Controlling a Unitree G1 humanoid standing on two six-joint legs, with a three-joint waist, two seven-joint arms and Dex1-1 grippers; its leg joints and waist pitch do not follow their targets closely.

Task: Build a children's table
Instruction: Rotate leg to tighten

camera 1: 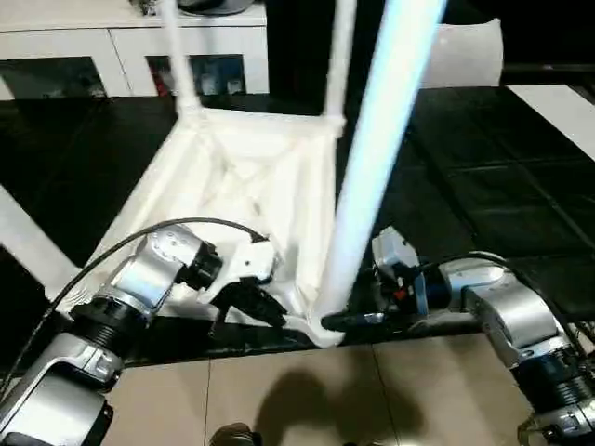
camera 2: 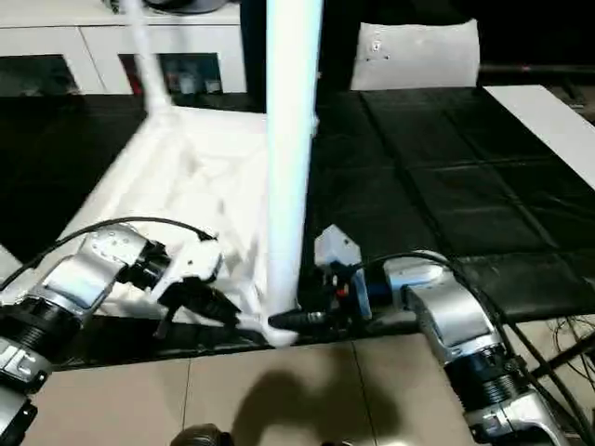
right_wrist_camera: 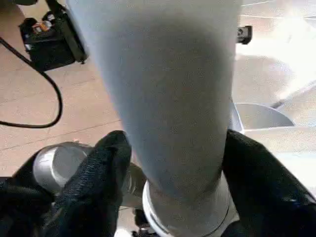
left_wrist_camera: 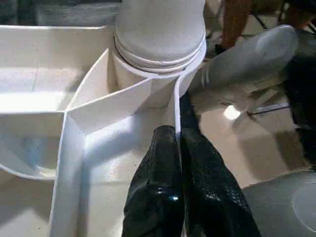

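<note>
The children's table top (camera 1: 244, 139) lies upside down on the black mat, ribbed underside up. Two white legs stand in its far corner sockets, one on the left (camera 1: 182, 65) and one on the right (camera 1: 339, 56). A third leg (camera 1: 376, 158) stands in the near right socket (left_wrist_camera: 158, 74). My left gripper (left_wrist_camera: 177, 136) is shut on the thin rim wall beside that socket. My right gripper (right_wrist_camera: 173, 143) reaches in from the right, and its fingers (right_wrist_camera: 103, 163) press both sides of the leg's base. Another white leg (camera 1: 28, 237) slants across the left edge.
A white cabinet with glass doors (camera 1: 84, 51) runs along the back. A flat white sheet with a round fitting (camera 2: 418, 51) stands at the back right, and a white board (camera 1: 562, 107) lies at the right. The black mat (camera 1: 483, 186) ends at a tiled floor (camera 1: 279, 390) in front.
</note>
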